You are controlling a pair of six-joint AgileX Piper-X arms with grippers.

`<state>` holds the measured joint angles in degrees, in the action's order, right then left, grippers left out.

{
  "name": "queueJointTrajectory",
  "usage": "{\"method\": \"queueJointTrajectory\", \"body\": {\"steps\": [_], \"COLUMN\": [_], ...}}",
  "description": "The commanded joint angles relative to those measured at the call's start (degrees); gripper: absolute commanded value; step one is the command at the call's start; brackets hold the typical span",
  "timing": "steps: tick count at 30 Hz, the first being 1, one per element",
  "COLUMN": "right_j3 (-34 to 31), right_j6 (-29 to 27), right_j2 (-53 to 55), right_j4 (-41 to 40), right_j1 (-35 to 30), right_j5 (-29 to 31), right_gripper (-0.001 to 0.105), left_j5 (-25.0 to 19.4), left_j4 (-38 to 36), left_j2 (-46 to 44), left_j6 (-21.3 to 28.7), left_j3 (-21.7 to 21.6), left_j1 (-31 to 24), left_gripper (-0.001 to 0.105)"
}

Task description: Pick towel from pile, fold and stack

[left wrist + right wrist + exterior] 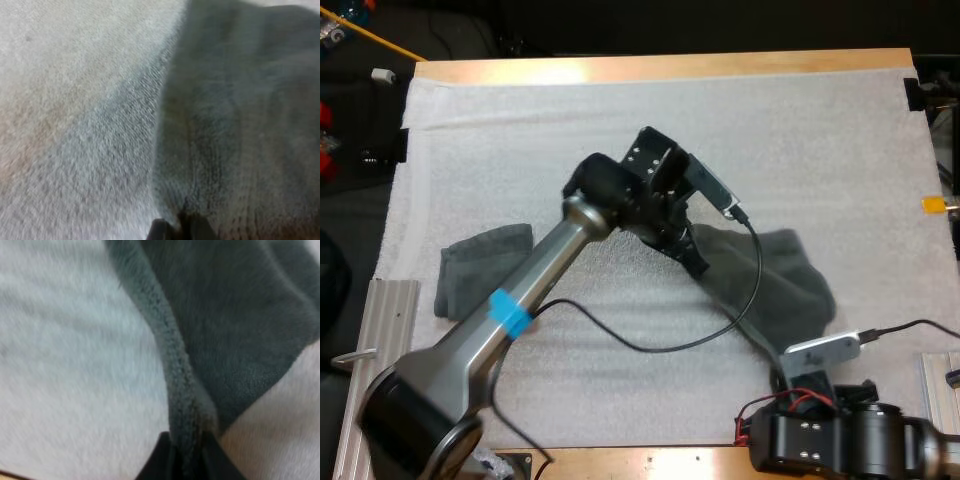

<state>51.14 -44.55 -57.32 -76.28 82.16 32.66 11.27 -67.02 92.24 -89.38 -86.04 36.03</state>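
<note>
pinching the towel (775, 285) at its inner edge with the left gripper (698, 262), black tips squeezed together on a fold of cloth. clamping the near hem with the right gripper (187, 452), stitched edge caught between both fingers. lying dark grey-green on the white mat (620, 120), right of centre, partly spread out. and off to the left, half tucked under the left arm (525, 290), rumpled and well apart: a second towel (470, 270).

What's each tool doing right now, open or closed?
Left tool: closed on the towel.
Right tool: closed on the same towel's hem.
</note>
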Motion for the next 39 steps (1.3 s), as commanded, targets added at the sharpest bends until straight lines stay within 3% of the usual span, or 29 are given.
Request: {"method": "queueJointTrajectory", "body": {"steps": [1, 12, 24, 30, 32, 35, 39], "right_j3": [1.9, 14.4, 25.8, 24.0, 20.5, 16.2, 10.4], "right_j6": [0.2, -4.0, -8.4, -8.1, -9.7, -16.3, -26.6], "right_j2": [0.7, 0.8, 0.9, 0.0, -1.2, -2.4, -4.8], "right_j4": [-1.6, -6.1, -7.8, -8.9, -8.6, -4.4, 7.9], "right_j1": [0.0, 0.0, 0.0, -1.1, -6.5, -15.4, -30.1], "right_j5": [2.4, 4.2, -3.9, -6.7, -6.8, -7.5, -16.4], "right_gripper": [0.0, 0.0, 0.0, 0.0, 0.0, 0.0, 0.0], "left_j5": [0.1, 0.2, 2.7, 1.4, -2.3, -3.3, -3.1], "left_j4": [-1.2, -9.5, -18.8, -19.7, -17.7, -12.0, -4.2], "left_j2": [-2.0, -17.9, -31.2, -30.0, -27.4, -24.5, -19.8], "left_j6": [-1.1, -5.5, -13.4, -13.2, -11.0, -10.7, -10.7], "left_j3": [-0.3, -0.3, -0.3, 1.4, 5.1, 9.4, 11.8], "left_j1": [0.1, 0.3, 0.3, 0.3, -0.2, -2.6, -7.3], "left_gripper": [0.0, 0.0, 0.0, 0.0, 0.0, 0.0, 0.0]}}
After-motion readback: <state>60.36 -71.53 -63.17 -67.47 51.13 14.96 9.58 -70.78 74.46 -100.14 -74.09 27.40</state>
